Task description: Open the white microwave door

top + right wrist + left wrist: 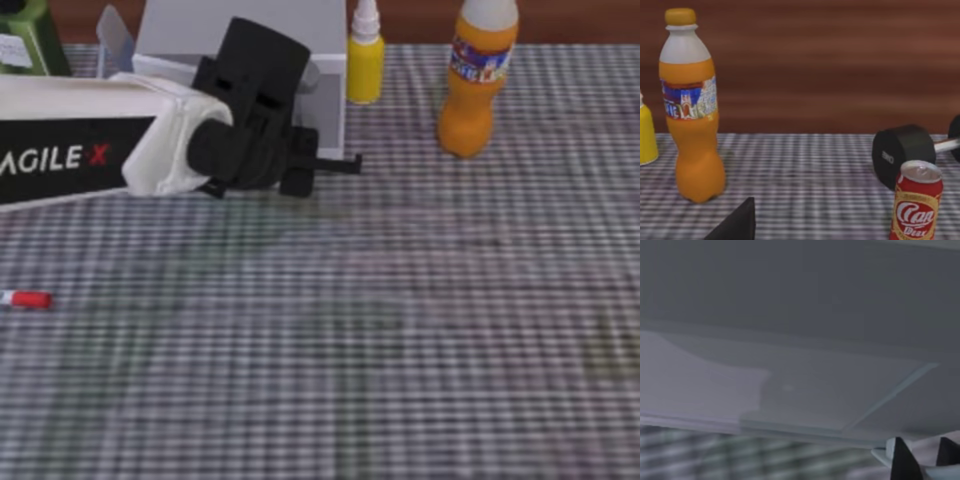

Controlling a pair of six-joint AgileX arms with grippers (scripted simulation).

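The white microwave stands at the far edge of the surface, left of centre in the top view, with a small yellow bottle just beside its right side and an orange soda bottle further right. The microwave door fills most of the left wrist view as a grey translucent pane with a pale frame. Its lower edge runs at a slant across that view, so it looks swung somewhat away from the body, though how far I cannot tell.

The left hand sits right at the front of the microwave, low near the surface, its dark fingers poking up close under the door's edge. Whether the fingers are parted or closed, or have any hold on the door, the views do not show; they seem at most to touch the rim.

My judgement is that the opening pull is in hand, with the door part-way at best. The next move calls for keeping contact on the door's free edge and sweeping it in an arc about its hinge, not straight back, so that the light microwave is not dragged along.

The right arm is parked off to the right; only a dark tip of the right hand shows in its own view, facing the orange bottle, a red can and a dumbbell. A small red-and-white marker lies at the left edge.
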